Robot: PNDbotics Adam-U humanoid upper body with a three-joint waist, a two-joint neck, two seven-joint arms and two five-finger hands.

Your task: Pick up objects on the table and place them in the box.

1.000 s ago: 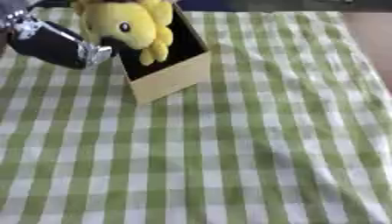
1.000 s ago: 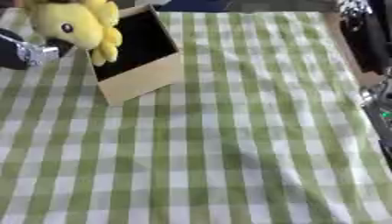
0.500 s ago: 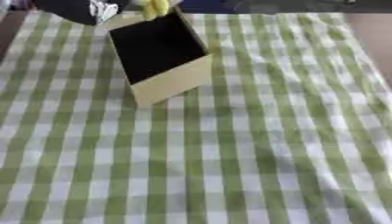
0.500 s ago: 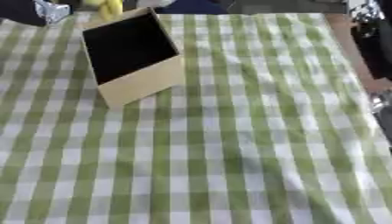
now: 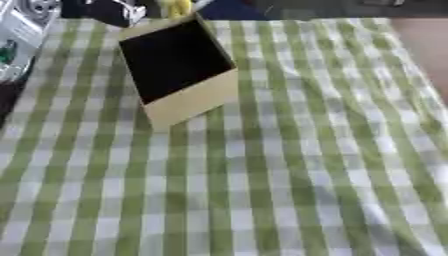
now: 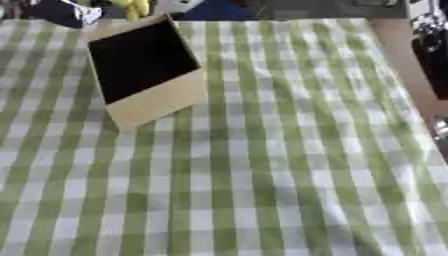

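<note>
Both views are pretty soft, with the whole scene smeared by blur, so the green and white checked tablecloth (image 5: 289, 165) loses its crisp stripe edges, especially toward the bottom. Lighting is even and fairly bright, no hard glare anywhere. The inside of the cardboard box (image 5: 188, 100) reads as flat black with zero detail. Only a faint shadow sits along the box's lower edge. The top strip behind the table is dark and mushy, and the yellow thing (image 6: 133, 7) there is just a blurry blob.

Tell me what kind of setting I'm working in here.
Probably an indoor tabletop staged for a pick-and-place task, rather than a home or kitchen. A green-and-white checked tablecloth covers the whole surface, a single open cardboard box stands on it, and a bit of a yellow object shows beyond the box.
</note>
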